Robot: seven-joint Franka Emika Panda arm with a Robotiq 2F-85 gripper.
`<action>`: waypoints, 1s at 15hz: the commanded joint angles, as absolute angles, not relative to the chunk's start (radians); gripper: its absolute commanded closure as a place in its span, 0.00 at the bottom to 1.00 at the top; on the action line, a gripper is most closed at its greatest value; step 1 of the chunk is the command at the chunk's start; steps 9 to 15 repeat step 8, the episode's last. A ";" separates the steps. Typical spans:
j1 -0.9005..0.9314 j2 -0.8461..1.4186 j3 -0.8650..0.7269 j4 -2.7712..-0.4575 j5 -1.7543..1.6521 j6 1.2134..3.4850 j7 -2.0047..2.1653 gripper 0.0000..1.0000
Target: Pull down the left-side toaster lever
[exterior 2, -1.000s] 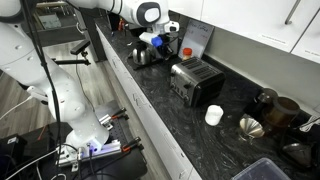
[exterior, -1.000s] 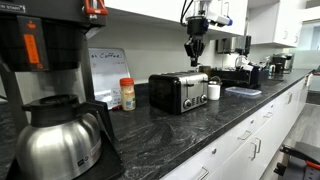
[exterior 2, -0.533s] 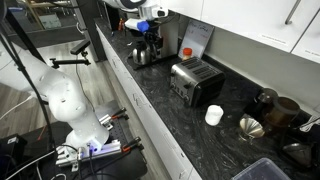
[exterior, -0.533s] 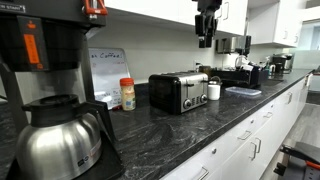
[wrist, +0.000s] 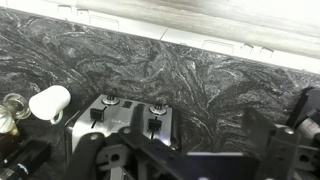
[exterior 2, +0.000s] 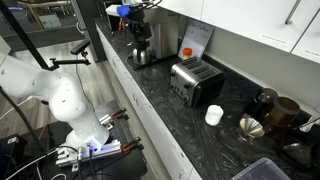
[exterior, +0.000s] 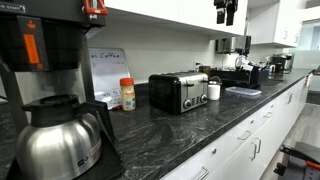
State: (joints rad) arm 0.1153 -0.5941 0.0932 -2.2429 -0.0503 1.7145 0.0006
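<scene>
The chrome and black toaster [exterior: 178, 92] stands on the dark marbled counter, seen in both exterior views [exterior 2: 196, 80]. From the wrist view I look down on the toaster [wrist: 125, 122]; its two levers [wrist: 97, 116] sit side by side on the end panel. My gripper [exterior: 226, 10] hangs high above the counter, well clear of the toaster and off to one side of it. In the wrist view the gripper [wrist: 190, 160] is open, its fingers [wrist: 285, 150] wide apart with part of the toaster and bare counter between them. In the exterior view from the aisle only part of the arm shows at the top edge.
A black coffee maker with steel carafe [exterior: 50, 130] [exterior 2: 140, 50] stands at one end of the counter. A white mug [exterior: 214, 91] [exterior 2: 213, 115] [wrist: 50, 103] sits close to the toaster. A spice jar [exterior: 127, 95] and sign [exterior: 105, 72] stand against the wall. Upper cabinets hang above.
The gripper has risen from just above the toaster to near the top of the view, moving sideways away from it, and its fingers have spread open.
</scene>
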 commanded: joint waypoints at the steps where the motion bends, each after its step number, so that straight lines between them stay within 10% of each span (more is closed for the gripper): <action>1: 0.116 -0.640 0.095 -2.238 -0.022 1.650 0.011 0.00; 15: 0.104 -0.667 0.102 -2.240 -0.001 1.649 0.068 0.00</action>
